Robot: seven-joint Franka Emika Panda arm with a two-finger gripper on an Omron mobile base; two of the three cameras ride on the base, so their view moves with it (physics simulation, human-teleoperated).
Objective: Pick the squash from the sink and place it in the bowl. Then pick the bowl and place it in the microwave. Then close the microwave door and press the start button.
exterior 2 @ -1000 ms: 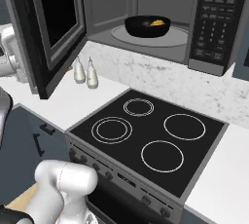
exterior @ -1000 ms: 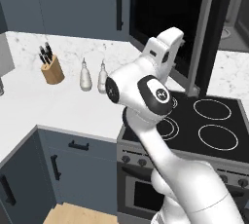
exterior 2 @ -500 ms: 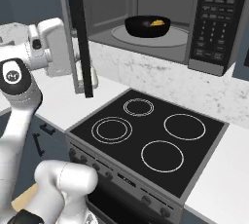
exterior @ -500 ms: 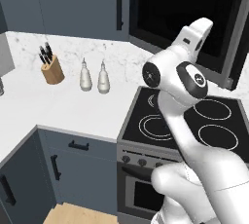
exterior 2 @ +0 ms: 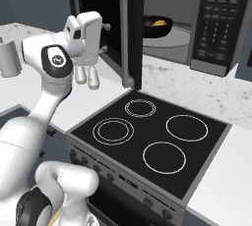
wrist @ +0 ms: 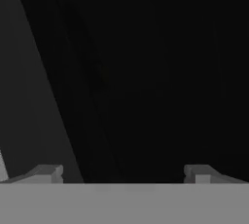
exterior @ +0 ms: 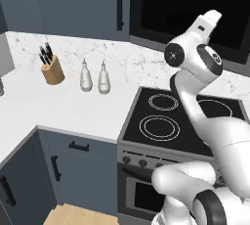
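1 stiff, heavy-looking microwave door (exterior 2: 129, 28) left to shut; gripper (exterior 2: 102, 36) is wide open, empty, so push its outer face flat.

A knife block (exterior: 52, 68) stands on the white surface (exterior: 63, 109) near two shakers (exterior: 94, 77). A black four-ring cooktop (exterior 2: 150, 141) adjoins the surface.

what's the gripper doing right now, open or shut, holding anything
gripper: open, jaws wide apart, holding nothing, up against the outer face of the microwave door.
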